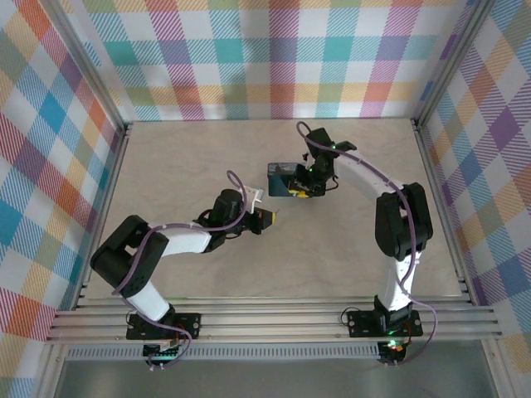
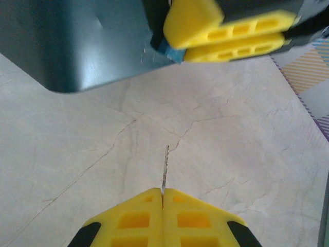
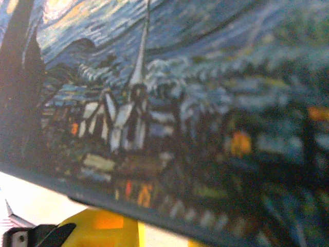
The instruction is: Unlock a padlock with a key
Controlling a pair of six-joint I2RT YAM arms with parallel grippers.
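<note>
My left gripper [image 2: 162, 193] is shut on the key [image 2: 165, 167], a thin silver-grey sliver that sticks out forward between the yellow fingertips, above the bare table. In the top view the left gripper [image 1: 271, 218] sits mid-table, pointing toward the right gripper [image 1: 303, 189]. The right gripper's yellow fingers [image 2: 231, 33] lie pressed together, with a small blue corner of the padlock [image 2: 167, 52] poking out at their left end. The shackle is hidden. In the right wrist view one yellow finger [image 3: 97, 229] shows under the tin's edge.
A dark blue rectangular tin [image 1: 282, 177] with a swirly painted lid [image 3: 169, 103] lies right beside the right gripper; its side wall [image 2: 77, 41] looms close ahead of the left gripper. Plaid walls and metal rails [image 1: 249, 322] ring the beige table [image 1: 182, 166].
</note>
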